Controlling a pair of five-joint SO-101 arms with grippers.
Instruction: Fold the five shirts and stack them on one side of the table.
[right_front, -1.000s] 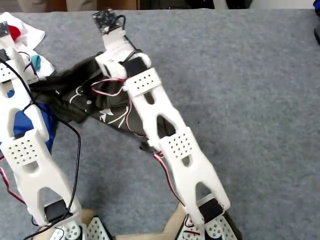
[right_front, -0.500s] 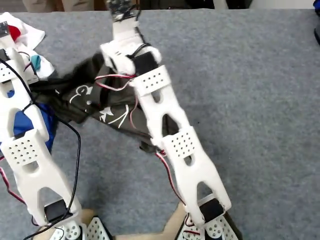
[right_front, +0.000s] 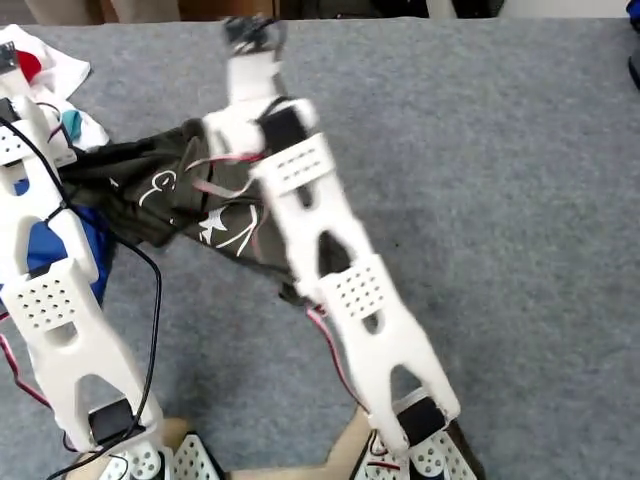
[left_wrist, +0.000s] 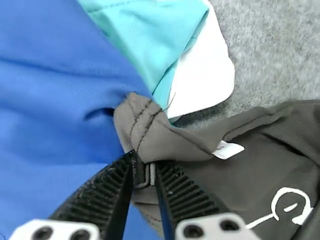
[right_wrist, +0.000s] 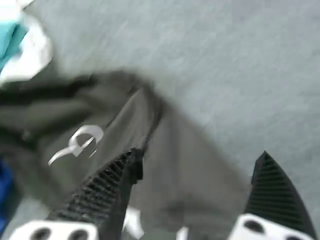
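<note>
A dark grey shirt (right_front: 150, 195) with white line drawings lies crumpled between my two arms. My left gripper (left_wrist: 143, 162) is shut on a stitched fold of the dark grey shirt (left_wrist: 250, 150), right beside the blue shirt (left_wrist: 50, 75). My right gripper (right_wrist: 200, 156) is open above the dark grey shirt (right_wrist: 190, 180), with nothing between its fingers. In the high view the right arm (right_front: 330, 270) stretches across the shirt toward the table's far edge.
A blue shirt (right_front: 95, 250) lies under the left arm (right_front: 50, 300). A white shirt (right_front: 55, 65) with red and teal patches sits at the far left corner, and its teal part (left_wrist: 150, 30) adjoins the blue one. Grey carpet-like table (right_front: 500, 200) spreads to the right.
The right arm's wrist has swung slightly right over the dark shirt. The left arm has kept still, holding the fold.
</note>
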